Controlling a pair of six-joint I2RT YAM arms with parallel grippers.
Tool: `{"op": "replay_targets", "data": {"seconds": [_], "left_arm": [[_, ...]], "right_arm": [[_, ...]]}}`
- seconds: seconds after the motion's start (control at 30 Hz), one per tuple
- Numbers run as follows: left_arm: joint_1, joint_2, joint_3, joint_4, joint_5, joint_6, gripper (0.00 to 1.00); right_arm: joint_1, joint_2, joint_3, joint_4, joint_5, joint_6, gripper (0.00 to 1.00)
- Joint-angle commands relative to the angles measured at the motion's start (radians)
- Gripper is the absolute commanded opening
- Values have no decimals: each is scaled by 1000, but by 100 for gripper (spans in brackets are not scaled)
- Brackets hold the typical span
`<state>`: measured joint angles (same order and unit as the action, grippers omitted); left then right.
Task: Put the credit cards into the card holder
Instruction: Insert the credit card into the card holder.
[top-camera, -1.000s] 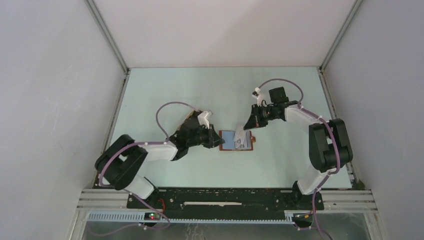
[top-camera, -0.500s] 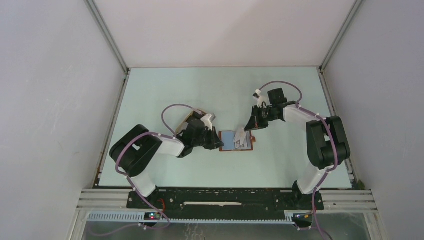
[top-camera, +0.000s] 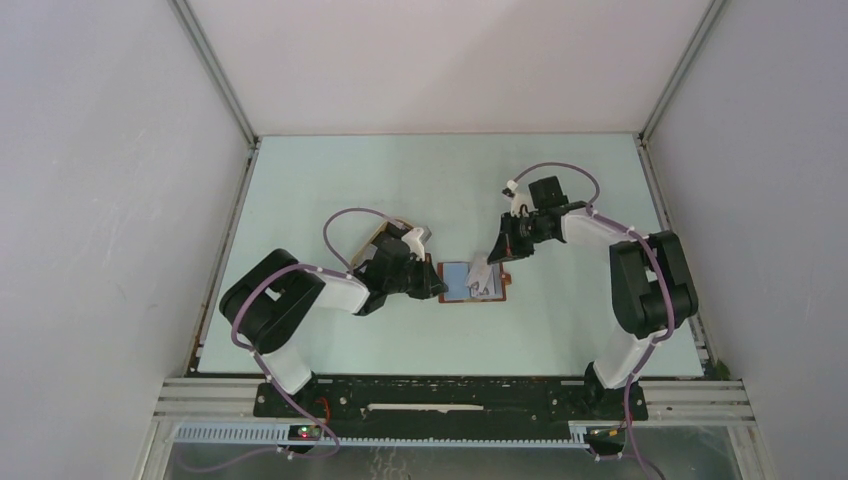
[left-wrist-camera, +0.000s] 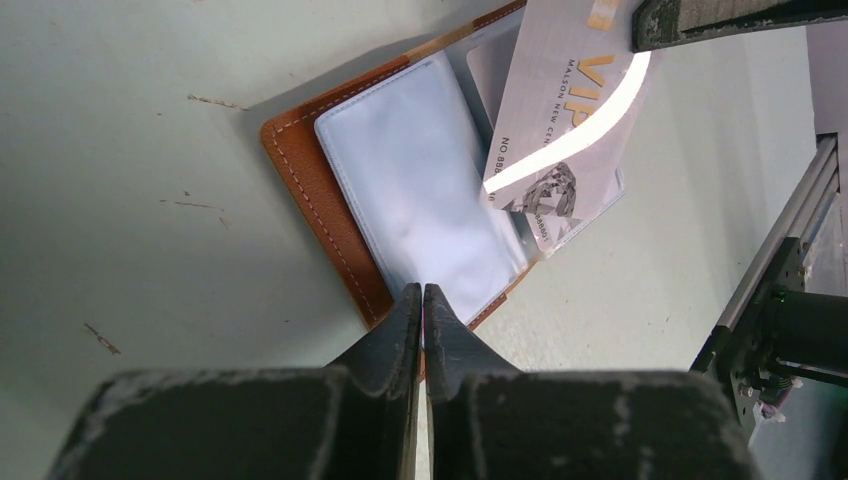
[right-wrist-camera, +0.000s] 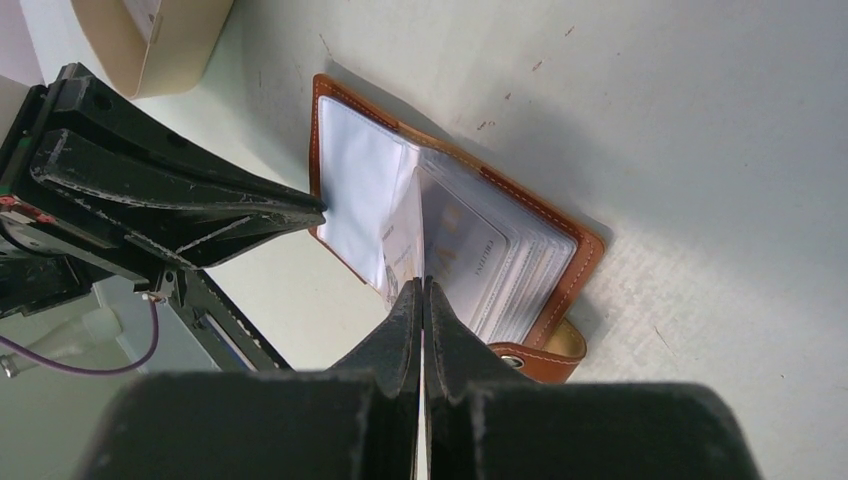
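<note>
The left arm (top-camera: 290, 300) has folded its elbow in toward the centre of the table (top-camera: 330, 180) over the last second, while the right arm (top-camera: 640, 270) has hardly shifted. The card holder (top-camera: 458, 282) lies open and flat, directly ahead of the left gripper (left-wrist-camera: 422, 292) and under the right gripper (right-wrist-camera: 421, 285).

The left jaws are shut, and their tips now sit on the holder's nearest leather edge. This looks more like pinning it down than pinching it. With the holder braced, the insertion can probably go ahead.

The right jaws are clamped on a silver credit card (left-wrist-camera: 560, 110), tilted, its lower end down among the clear sleeves just beyond those fingertips.

Whether that lower edge has entered a sleeve or only rests against one is hard to tell, because the sleeves overlap and glare. A beige tray (right-wrist-camera: 150, 40), far off to the side of the right gripper, is cropped, so any cards left in it stay hidden. The snap stud (right-wrist-camera: 513, 361) shows beside the right fingers.
</note>
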<state>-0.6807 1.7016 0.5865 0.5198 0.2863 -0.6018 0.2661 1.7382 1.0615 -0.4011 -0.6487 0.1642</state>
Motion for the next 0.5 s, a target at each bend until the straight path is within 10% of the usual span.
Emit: {"op": "replay_targets", "data": {"seconds": [0.0,0.47], "left_arm": [[-3,7,13,-26,-38,30,7],[-3,-7,22,-59,-43,54,7]], "right_arm": [[16,24,43,-28,28,2,0],[63,107,132,-165,49,-64,0]]}}
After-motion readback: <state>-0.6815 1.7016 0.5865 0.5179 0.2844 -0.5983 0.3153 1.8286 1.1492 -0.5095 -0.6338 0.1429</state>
